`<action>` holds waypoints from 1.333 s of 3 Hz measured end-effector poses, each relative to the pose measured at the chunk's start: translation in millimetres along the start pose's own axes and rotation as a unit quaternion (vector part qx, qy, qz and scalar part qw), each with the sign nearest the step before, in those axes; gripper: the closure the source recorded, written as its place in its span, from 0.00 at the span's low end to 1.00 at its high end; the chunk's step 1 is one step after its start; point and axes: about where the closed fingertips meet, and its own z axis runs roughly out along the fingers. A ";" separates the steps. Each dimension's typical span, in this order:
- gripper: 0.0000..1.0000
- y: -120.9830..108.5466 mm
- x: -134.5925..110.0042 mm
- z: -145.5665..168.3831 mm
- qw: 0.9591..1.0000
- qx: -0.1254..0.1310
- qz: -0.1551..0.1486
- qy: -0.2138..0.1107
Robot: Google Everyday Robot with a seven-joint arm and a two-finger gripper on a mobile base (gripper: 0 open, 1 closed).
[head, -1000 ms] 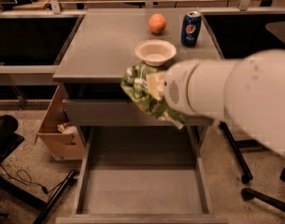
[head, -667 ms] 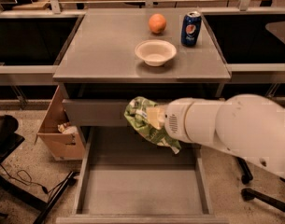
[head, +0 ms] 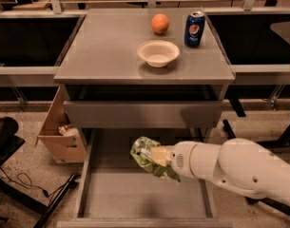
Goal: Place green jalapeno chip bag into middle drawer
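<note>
Tabletop (head: 101, 56): orange (head: 160, 23), can (head: 194, 28), bowl (head: 158, 53); pincer (head: 156, 156), bag (head: 142, 161) above drawer (head: 135, 198).

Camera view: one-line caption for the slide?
Gripper holds the green jalapeno chip bag above the open middle drawer; white bowl, orange and blue soda can sit on the cabinet top.

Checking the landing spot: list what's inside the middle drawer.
Only bare grey floor shows in the middle drawer. The green jalapeno chip bag, held above it in the gripper, and the arm cover the floor's middle and right, so that part is unseen.
</note>
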 end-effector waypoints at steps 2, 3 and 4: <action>0.81 -16.5 38.4 25.4 0.999 -0.023 0.030 0.024; 0.58 -16.5 38.4 25.4 0.999 -0.023 0.030 0.024; 0.34 -16.5 38.4 25.4 0.999 -0.023 0.030 0.024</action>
